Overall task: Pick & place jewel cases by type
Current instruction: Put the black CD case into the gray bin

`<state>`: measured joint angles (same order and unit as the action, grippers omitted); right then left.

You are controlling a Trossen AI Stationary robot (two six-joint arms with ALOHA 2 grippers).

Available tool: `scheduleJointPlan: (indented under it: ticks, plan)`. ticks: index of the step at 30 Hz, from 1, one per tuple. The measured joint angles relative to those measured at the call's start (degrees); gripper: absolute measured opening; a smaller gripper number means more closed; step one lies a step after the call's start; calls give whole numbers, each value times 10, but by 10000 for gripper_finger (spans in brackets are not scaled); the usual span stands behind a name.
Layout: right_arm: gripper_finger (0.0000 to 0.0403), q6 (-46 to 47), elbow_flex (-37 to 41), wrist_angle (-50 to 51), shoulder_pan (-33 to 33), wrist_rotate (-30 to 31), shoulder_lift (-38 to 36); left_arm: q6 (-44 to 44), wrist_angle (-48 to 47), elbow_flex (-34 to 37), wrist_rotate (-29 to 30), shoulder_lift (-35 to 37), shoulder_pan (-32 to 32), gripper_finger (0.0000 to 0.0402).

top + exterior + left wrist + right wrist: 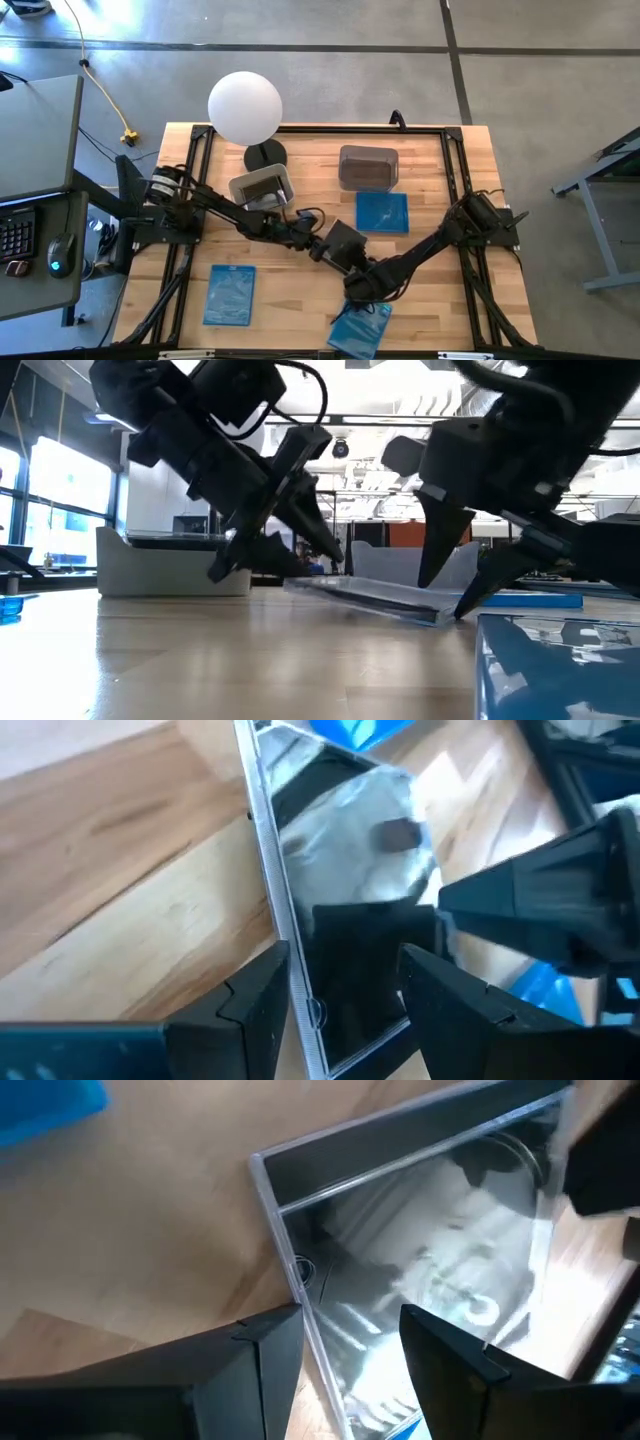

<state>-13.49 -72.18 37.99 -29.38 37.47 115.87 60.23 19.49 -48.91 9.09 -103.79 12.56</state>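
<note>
A dark, shiny jewel case (348,240) lies mid-table between my two grippers. In the low view the case (370,598) slants, with its far end a little higher than its near end. My left gripper (322,247) is open, and its fingers stand on either side of one corner of the case (330,1050). My right gripper (360,280) is open over the case's near end. One of its fingers (270,1350) stands just outside the clear edge (300,1280), the other over the case's face. Three blue cases lie flat on the table (382,212), (230,295), (360,328). My left gripper comes slanting down from the table's left, its fingers either side of the case's corner; I cannot tell whether they touch it. My right gripper comes slanting down from the table's right, with one fingertip (462,610) close beside the case's near end (436,618); I cannot tell whether it touches.
Two grey translucent tubs stand toward the far side (262,187), (368,167). A lamp with a white globe (245,107) stands by the left tub. One blue case (560,660) lies close to the right gripper at the near edge. Bare wood shows at the near left.
</note>
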Motion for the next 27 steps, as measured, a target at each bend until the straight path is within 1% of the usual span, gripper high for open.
scheduleJointPlan:
  ticks: [2,4,11,13,16,19,21,23,27]
  plan:
    - [161,0,0,1,-6,9,-2,0,2,-2,-7,3,0,182]
    - [161,6,0,10,-10,4,-12,0,5,-2,-14,4,1,182]
    - [161,63,-1,26,-33,-11,-61,4,5,-2,-83,4,2,182]
    - [161,82,-2,22,-40,-37,-74,5,13,-2,-106,4,2,182]
    - [161,117,-3,14,-48,-96,-83,16,29,-4,-145,5,7,182]
    - [161,131,-3,-6,-57,-162,-84,16,39,-4,-178,5,20,182]
    - [161,133,-3,-22,-66,-181,-81,16,49,-4,-183,5,32,182]
    - [161,133,-2,-27,-77,-175,-79,16,56,-4,-177,5,45,182]
    - [161,136,-2,-39,-93,-167,-79,28,35,-5,-165,6,65,182]
